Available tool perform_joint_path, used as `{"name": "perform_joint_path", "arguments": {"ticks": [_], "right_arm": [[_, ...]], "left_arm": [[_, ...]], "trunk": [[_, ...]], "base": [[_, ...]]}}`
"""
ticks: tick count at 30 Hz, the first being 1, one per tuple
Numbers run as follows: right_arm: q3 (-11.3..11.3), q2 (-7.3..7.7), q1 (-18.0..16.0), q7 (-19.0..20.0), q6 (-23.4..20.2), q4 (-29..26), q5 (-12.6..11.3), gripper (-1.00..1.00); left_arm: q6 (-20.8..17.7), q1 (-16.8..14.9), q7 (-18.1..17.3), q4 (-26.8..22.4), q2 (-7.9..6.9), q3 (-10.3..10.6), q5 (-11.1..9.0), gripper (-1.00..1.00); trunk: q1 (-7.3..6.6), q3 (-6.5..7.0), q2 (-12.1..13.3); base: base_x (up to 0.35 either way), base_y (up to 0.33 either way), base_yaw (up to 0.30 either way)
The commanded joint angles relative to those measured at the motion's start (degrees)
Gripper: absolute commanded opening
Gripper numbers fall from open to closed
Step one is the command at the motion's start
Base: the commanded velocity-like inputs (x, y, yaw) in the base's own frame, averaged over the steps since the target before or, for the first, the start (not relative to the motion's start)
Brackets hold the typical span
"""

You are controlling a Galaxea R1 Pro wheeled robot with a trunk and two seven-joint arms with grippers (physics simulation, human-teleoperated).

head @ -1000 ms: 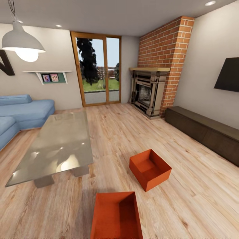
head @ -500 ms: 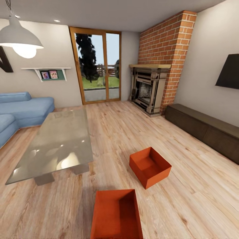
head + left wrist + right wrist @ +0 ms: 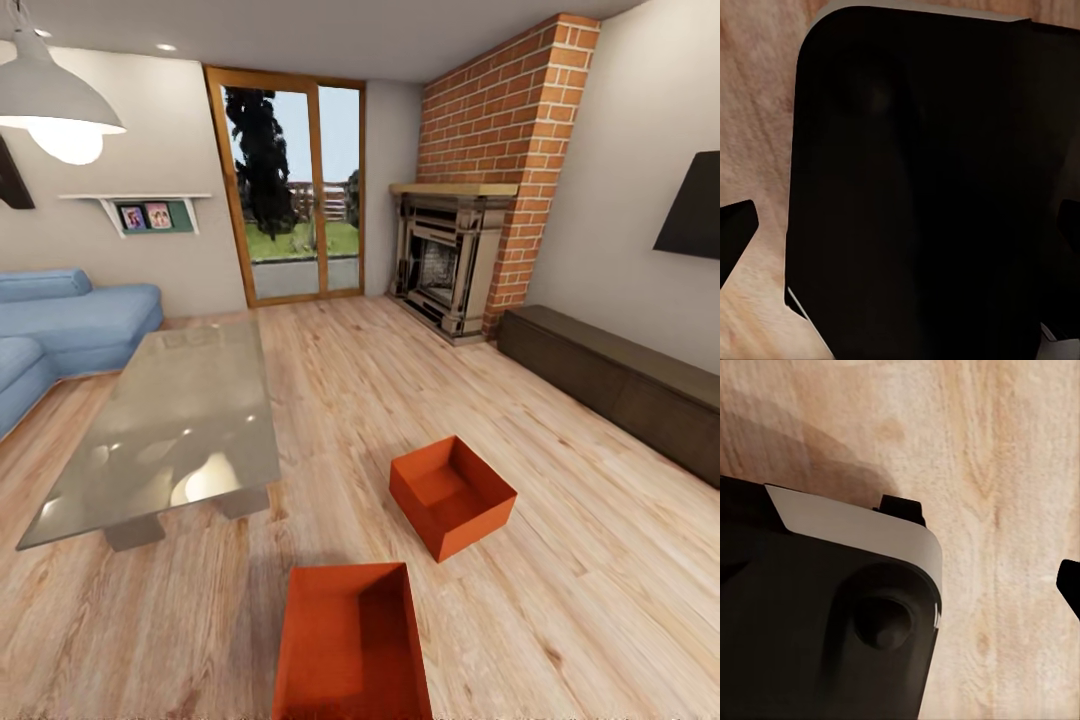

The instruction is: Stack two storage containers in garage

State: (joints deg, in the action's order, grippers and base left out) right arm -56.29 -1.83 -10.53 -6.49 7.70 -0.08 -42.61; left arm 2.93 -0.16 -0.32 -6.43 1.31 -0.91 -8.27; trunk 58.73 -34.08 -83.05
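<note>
Living room, head view. Two orange-red storage containers sit on the light wood plank floor [image 3: 560, 620], both open side up and empty. Nearer container [image 3: 352, 645] lies close below the camera, squared to the view and cut off at the frame bottom. Farther container [image 3: 452, 496] is ahead and to the right of it, turned at an angle, well apart from the first, not touching. Glass-topped surface [image 3: 175, 430] stands to the left of both, nothing on it. Blue sofa [image 3: 70, 320] behind it at far left, with a white pendant lamp [image 3: 50, 95] above. Patio doors [image 3: 295, 185] at the back, brick fireplace [image 3: 480, 190] to the right of them, low dark cabinet [image 3: 620, 385] along the right wall under a wall TV [image 3: 692, 205].

Left wrist view: a dark robot body panel [image 3: 922, 187] blocks most of the frame, plank floor at the edges; dark finger tips at both side edges, gripper opening cannot tell, nothing seen held. Right wrist view: dark body panel with pale trim [image 3: 825, 615] over plank floor, one dark tip at the edge; gripper state cannot tell. Where the containers lie relative to either gripper cannot be judged.
</note>
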Motion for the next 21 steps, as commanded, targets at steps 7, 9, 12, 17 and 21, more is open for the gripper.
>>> {"name": "perform_joint_path", "arguments": {"ticks": [7, 9, 12, 17, 21], "right_arm": [[-0.5, -0.01, 0.0, -0.2, 0.1, 0.0, -0.5, 1.00], [-0.5, -0.01, 0.0, -0.2, 0.1, 0.0, -0.5, 1.00], [-0.5, -0.01, 0.0, -0.2, 0.1, 0.0, -0.5, 1.00], [-0.5, -0.01, 0.0, -0.2, 0.1, 0.0, -0.5, 1.00], [-0.5, 0.00, 0.0, -0.2, 0.1, 0.0, -0.5, 1.00]], "left_arm": [[0.1, 0.0, 0.0, 0.0, 0.01, -0.1, -0.4, 1.00], [0.1, 0.0, 0.0, 0.0, 0.01, -0.1, -0.4, 1.00], [0.1, 0.0, 0.0, 0.0, 0.01, -0.1, -0.4, 1.00], [0.1, 0.0, 0.0, 0.0, 0.01, -0.1, -0.4, 1.00], [0.1, 0.0, 0.0, 0.0, 0.01, -0.1, -0.4, 1.00]], "trunk": [[0.00, -0.69, 0.0], [0.00, -0.87, 0.0], [0.00, -1.14, 0.0], [0.00, -1.60, 0.0], [0.00, -1.96, 0.0]], "base": [[0.000, 0.000, 0.000], [0.000, 0.000, 0.000], [0.000, 0.000, 0.000], [0.000, 0.000, 0.000], [0.000, 0.000, 0.000]]}}
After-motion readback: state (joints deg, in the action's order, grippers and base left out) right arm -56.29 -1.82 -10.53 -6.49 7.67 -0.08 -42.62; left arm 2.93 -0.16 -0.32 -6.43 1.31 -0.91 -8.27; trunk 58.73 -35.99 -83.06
